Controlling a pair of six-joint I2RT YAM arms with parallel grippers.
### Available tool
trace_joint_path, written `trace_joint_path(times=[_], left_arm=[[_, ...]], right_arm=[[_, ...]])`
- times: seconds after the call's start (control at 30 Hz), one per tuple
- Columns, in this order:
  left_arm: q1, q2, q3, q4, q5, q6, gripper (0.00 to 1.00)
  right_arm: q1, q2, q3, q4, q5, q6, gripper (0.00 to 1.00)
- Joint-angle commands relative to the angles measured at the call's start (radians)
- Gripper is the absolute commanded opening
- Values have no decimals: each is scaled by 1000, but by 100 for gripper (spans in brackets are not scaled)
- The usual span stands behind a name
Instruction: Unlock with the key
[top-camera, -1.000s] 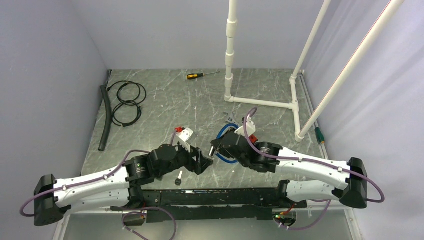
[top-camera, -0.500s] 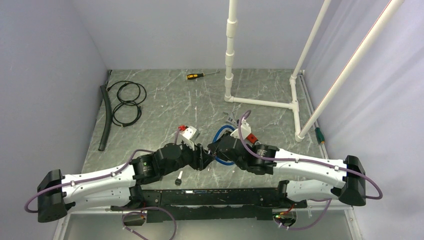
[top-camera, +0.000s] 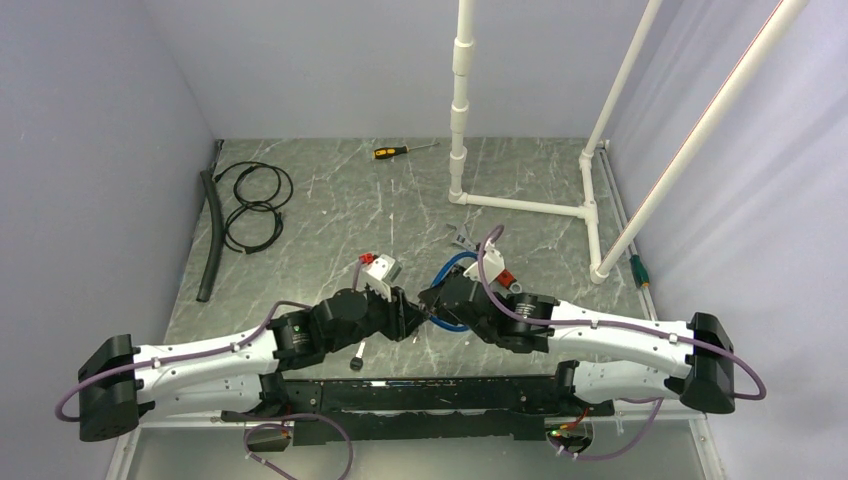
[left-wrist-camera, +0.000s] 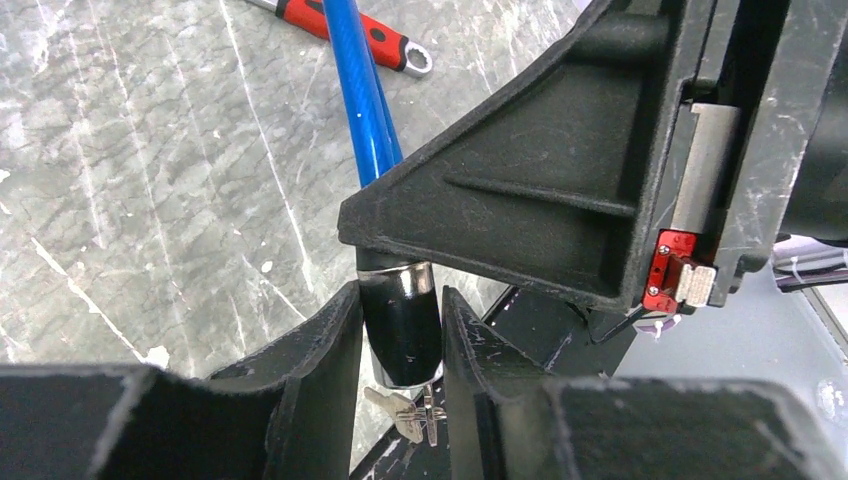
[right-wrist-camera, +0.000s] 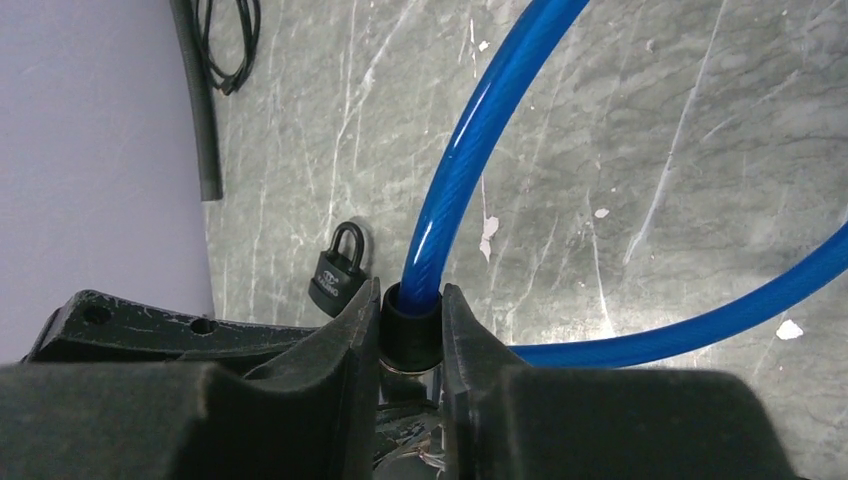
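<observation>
Currently both grippers meet on the near side of the white pipe frame, well apart from it, with the lock barrel held off the table between them. Right gripper is clamped narrow on the barrel's cable end, where the blue cable enters. Left gripper is narrow, with 1 finger each side of the barrel's chromed end, at or just off its surface. Can't tell if it's actually bearing on it. Key sticks out of that end, the one facing away from the frame, and sits deeper between my left fingers, touching neither as far as I can see. Risks: 1) the barrel is wider than the key, so the left fingers likely land on the barrel. Any twist would then fight the right grip and turn nothing in the cylinder. 2) 2 arms on 1 rigid part means a small misalignment could lever the barrel out of the right pads or bend the key. Next move needs the left grip on the barrel, so the right gripper can let go, I'd say.
</observation>
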Motion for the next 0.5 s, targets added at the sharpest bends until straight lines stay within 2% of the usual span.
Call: trace_joint_path(times=[0.0,0.03,0.07,0.1,0.27,0.47], left_arm=[[1,-26,-28,63,24,-21,0],[1,-38,-33,65,26,-25,0],[1,-52,-39,70,27,-30,0],[1,-68,-46,75,29,-35,0],[1,-166,-96,138,47,-65,0],[2,-257,-175,236,55,-130,0]], right_arm=[[5,-69,-20,124,14,-73,43],[5,-85,-33,146,14,-94,63],[5,-103,-48,160,17,-107,75],[5,-126,-66,174,24,-116,82],[5,-266,-193,296,52,-160,80],[5,-390,-359,512,6,-229,77]])
